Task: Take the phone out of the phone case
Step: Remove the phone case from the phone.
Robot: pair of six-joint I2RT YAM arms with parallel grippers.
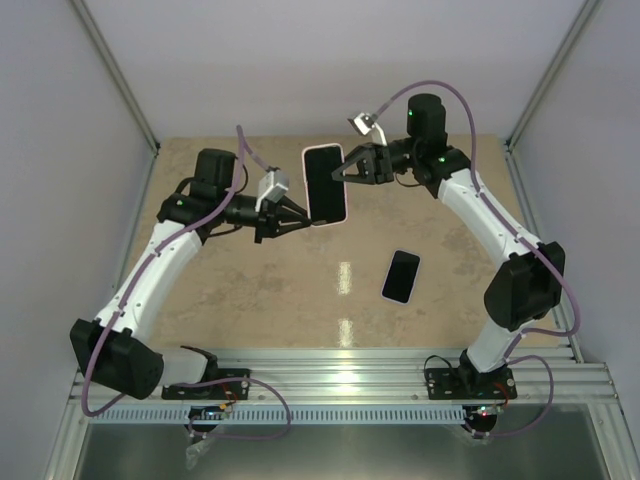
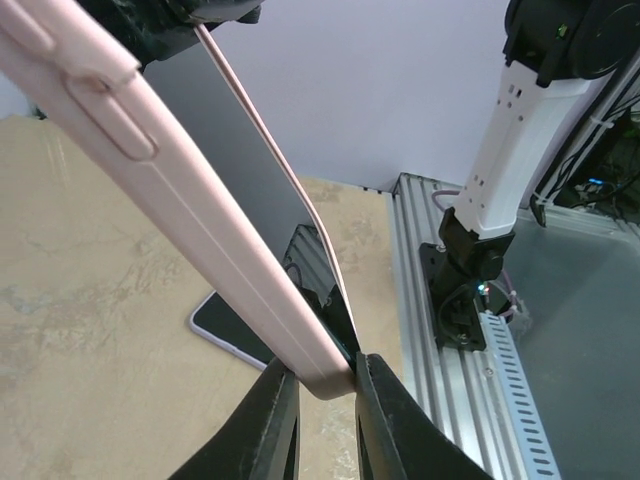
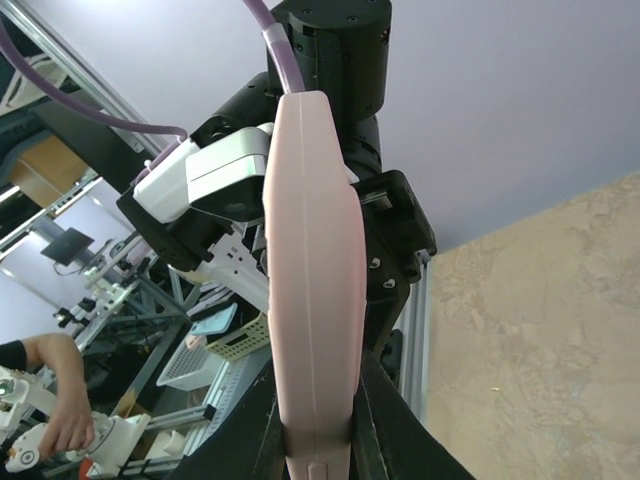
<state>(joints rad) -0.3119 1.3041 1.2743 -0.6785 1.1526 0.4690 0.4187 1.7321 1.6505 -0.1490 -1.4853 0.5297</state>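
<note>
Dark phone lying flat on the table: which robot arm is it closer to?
Right. The dark phone lies beside the right arm, near its elbow; the left arm is far across the table.

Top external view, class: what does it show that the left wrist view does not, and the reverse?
Only top external: the left arm and the pink case's full outline. Only left wrist: the case's side buttons. Both: the left gripper pinching the case, which is held off the table, and the phone lying on the table.
</note>
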